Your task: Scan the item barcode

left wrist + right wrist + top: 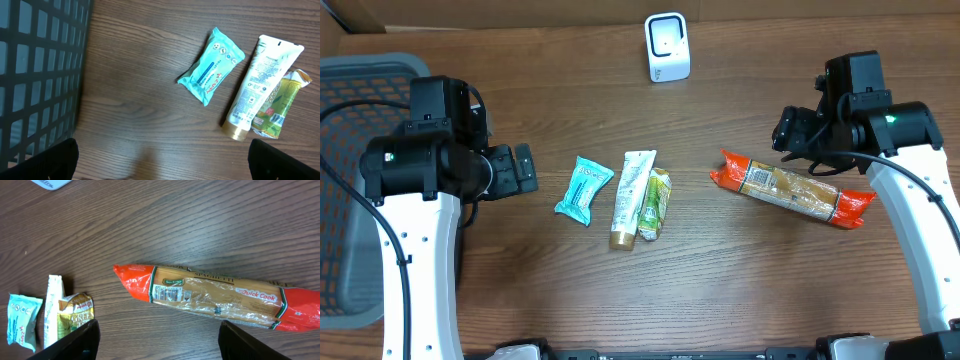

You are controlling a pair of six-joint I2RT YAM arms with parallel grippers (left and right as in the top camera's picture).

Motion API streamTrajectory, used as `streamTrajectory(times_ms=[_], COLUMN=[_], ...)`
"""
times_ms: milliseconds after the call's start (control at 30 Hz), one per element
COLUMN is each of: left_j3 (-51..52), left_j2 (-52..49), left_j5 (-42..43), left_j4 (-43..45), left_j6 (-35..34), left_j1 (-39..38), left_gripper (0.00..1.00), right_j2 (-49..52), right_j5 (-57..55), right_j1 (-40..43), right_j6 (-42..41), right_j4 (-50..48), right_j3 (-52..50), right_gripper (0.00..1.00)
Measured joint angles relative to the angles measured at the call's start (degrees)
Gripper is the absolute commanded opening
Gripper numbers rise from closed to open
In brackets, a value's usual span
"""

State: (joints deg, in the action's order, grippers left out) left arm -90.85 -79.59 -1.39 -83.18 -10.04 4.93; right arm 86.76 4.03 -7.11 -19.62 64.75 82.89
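An orange-ended spaghetti pack (790, 188) lies flat at the table's right, its barcode label (167, 294) facing up near the left end. My right gripper (788, 130) hovers just behind the pack (220, 297), open, with bare wood between its fingers (160, 340). A white scanner (667, 47) stands at the back centre, and only its corner (50, 183) shows in the right wrist view. My left gripper (525, 168) is wide open over bare table (162, 160), left of a teal wipes pack (584, 189).
In the middle lie the teal wipes pack (211, 65), a white tube (633, 198) (257, 80) and a green tea packet (655, 204) (277, 102), side by side. A grey mesh basket (360, 180) (40, 75) fills the left edge.
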Motion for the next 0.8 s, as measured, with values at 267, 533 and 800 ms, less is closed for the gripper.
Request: streamTrajectory(times_ms=[267, 533, 800], left_j3=[0.00, 0.00, 0.00], left_j2=[0.00, 0.00, 0.00], left_j5=[0.00, 0.00, 0.00], left_j4=[0.00, -0.02, 0.00], left_j6=[0.00, 0.00, 0.00], left_j1=[0.00, 0.00, 0.00], left_gripper=[1.00, 1.00, 1.00], right_j2=[0.00, 0.00, 0.00], right_j5=[0.00, 0.02, 0.00], right_j1=[0.00, 0.00, 0.00], right_j6=[-0.02, 0.07, 0.22], right_j4=[0.02, -0.02, -0.48], right_j3=[0.00, 0.00, 0.00], right_gripper=[0.76, 0.77, 0.78])
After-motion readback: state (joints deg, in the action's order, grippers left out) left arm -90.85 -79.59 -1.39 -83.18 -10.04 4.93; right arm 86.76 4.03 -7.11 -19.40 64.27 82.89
